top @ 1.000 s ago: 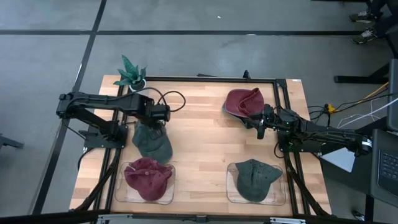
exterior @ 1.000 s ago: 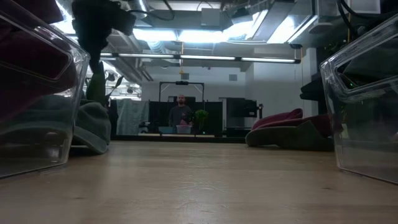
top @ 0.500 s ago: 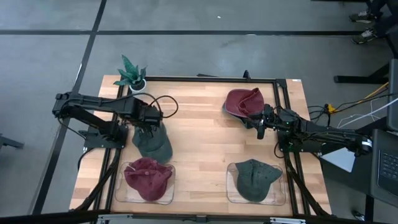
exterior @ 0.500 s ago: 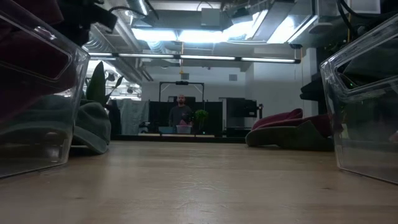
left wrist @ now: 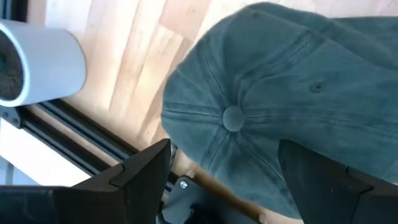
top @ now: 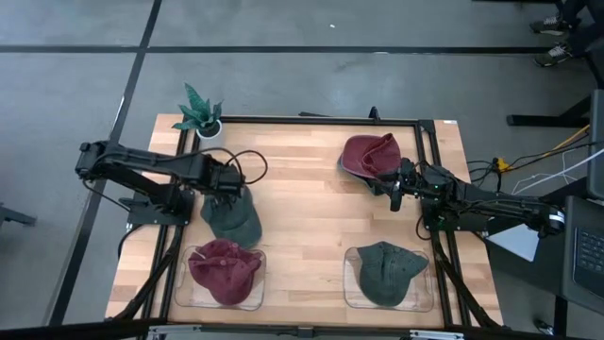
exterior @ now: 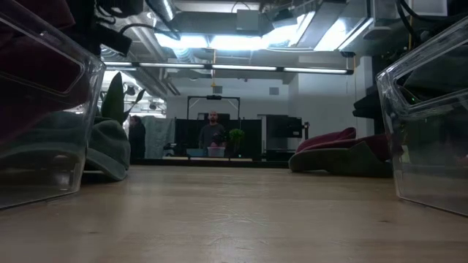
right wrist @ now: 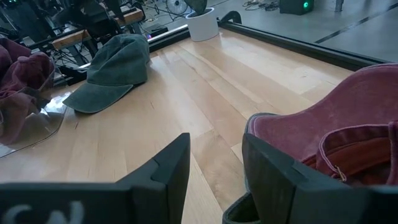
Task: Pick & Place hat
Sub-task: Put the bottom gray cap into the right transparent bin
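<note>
A dark green hat (top: 233,217) lies crown up on the wooden table at the left; its top button (left wrist: 232,117) shows in the left wrist view. My left gripper (top: 226,187) hangs open over the hat's far part, pointing steeply down, its fingers (left wrist: 146,169) standing on either side of the crown. A dark red hat (top: 370,156) lies at the far right. My right gripper (top: 393,192) waits just in front of it, nearly level and open (right wrist: 214,168), with nothing between its fingers.
Two clear trays stand at the near edge: the left tray (top: 257,288) holds a red hat (top: 225,269), the right tray (top: 351,295) a green hat (top: 385,272). A potted plant (top: 200,111) stands at the far left corner. Bare wood lies between the trays and hats.
My left gripper has moved toward the table's left edge and sunk a little, coming over the far part of the green hat. The hat has stayed where it was.
</note>
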Robot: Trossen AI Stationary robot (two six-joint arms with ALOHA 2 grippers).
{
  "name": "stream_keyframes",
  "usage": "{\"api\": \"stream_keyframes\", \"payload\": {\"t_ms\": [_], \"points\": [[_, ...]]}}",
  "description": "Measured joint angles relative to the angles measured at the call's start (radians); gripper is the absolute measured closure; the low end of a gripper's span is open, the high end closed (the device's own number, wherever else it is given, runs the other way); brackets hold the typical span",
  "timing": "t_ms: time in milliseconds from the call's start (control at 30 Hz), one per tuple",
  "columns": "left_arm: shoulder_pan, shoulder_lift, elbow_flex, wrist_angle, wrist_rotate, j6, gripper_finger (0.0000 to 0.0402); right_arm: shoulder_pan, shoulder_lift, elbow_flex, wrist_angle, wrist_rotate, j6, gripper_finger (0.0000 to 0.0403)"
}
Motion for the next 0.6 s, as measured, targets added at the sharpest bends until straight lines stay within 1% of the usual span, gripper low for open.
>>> {"api": "stream_keyframes", "payload": {"t_ms": [267,400,600], "points": [[-0.001,0.0,-0.046,0.041,-0.034,0.092,0.0111,0.0,0.0,0.0,0.0,0.0,0.001,0.0256],[-0.001,0.0,-0.072,0.078,-0.034,0.095,0.0111,0.0,0.0,0.0,0.0,0.0,0.001,0.0256],[0.0,0.0,-0.107,0.116,-0.063,0.095,0.0111,0.0,0.0,0.0,0.0,0.0,0.001,0.0256]]}}
